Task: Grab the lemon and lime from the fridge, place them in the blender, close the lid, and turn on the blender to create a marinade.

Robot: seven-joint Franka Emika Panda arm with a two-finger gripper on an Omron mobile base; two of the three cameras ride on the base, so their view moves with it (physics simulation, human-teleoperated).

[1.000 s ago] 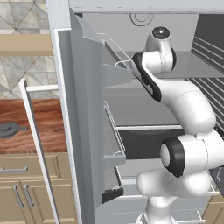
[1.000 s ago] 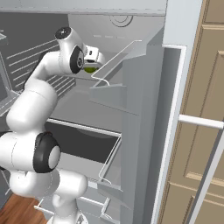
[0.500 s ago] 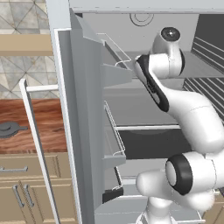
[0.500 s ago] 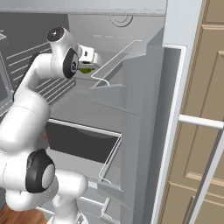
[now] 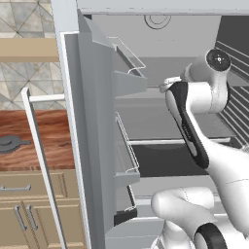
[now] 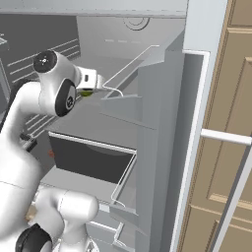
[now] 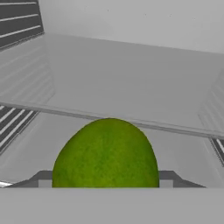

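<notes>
A round green lime (image 7: 106,154) sits between my two dark fingertips (image 7: 43,177), and my gripper (image 7: 106,177) is shut on it. From the right base view the lime (image 6: 87,92) shows as a green spot under the white hand, inside the open fridge (image 6: 162,147) at upper-shelf height. A grey fridge shelf (image 7: 131,87) lies beyond the fruit. The fridge door (image 5: 92,121) stands open to the left of the arm. A dark round lid (image 5: 9,144) lies on the wooden counter at the far left. The lemon and the blender are out of view.
Door bins (image 5: 127,155) jut from the open door close to the arm's left side. A dark drawer (image 6: 93,157) sits below the shelf. Wire racks (image 7: 22,26) line the fridge wall. Wooden cabinets (image 6: 231,147) stand to the right of the fridge.
The hand has drawn back and down from deeper in the fridge, and the lime has come with it. The arm's upper joints have swung toward the right side.
</notes>
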